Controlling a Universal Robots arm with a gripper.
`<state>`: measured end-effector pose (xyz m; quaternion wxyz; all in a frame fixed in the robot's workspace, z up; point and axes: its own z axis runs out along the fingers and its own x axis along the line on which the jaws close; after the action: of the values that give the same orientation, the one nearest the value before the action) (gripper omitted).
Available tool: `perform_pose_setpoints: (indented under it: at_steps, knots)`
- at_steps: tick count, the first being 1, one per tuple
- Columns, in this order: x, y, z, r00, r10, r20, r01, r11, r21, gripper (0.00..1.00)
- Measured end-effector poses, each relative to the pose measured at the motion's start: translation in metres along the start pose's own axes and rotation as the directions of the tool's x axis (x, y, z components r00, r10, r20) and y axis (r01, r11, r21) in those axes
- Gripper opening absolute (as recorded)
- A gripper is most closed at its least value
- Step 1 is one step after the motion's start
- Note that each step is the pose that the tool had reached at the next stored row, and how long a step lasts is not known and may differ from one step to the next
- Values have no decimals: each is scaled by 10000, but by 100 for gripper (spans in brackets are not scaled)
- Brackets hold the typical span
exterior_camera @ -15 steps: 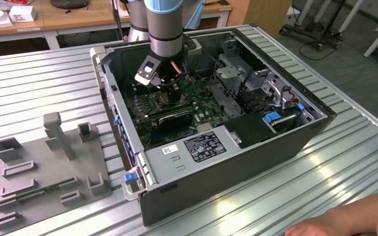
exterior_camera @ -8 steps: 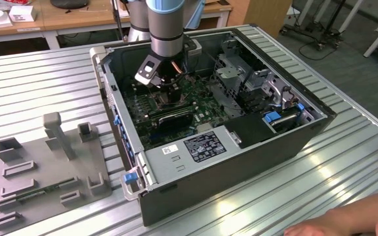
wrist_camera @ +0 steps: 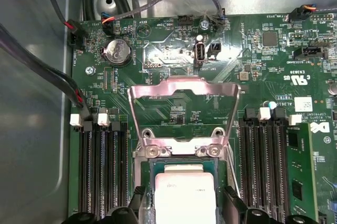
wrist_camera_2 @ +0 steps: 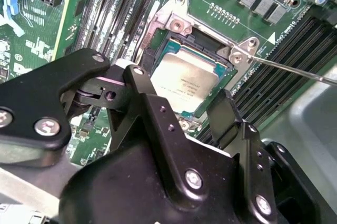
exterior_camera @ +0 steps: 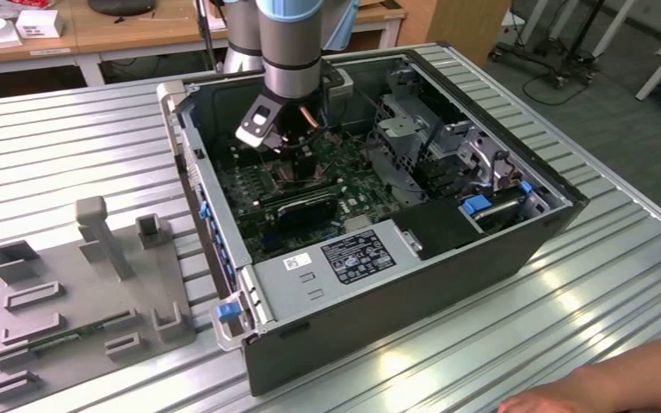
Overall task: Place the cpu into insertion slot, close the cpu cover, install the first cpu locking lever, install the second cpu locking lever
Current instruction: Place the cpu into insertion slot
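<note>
Showing, nearest the lens in the second wrist view, the black gripper with fingers standing spread, flanking the cpu without visibly pinching it. Showing the cpu lying flat inside the slot, silvery face up, green edge framing it. Showing, in the first wrist view, the cover standing open, tilting up off the slot from its hinge side. Showing a thin lever angling away beside the slot, and memory slots running along both sides. Showing, in the exterior view, the arm reaching down into the case.
</note>
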<state>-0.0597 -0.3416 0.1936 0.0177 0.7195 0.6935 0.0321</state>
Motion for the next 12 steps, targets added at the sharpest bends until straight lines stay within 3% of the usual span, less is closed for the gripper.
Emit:
perform_pose_setpoints:
  at_steps: [5, 7, 8, 12]
  knots:
    - [0, 5, 0, 10000, 5, 0, -5, 10000, 22, 67]
    - [0, 18, 1, 10000, 9, 9, -9, 9998, 177, 67]
    - [0, 21, 0, 10000, 10, 11, -10, 9998, 218, 67]
    - [1, 21, 3, 10000, 12, 13, -12, 9997, 228, 67]
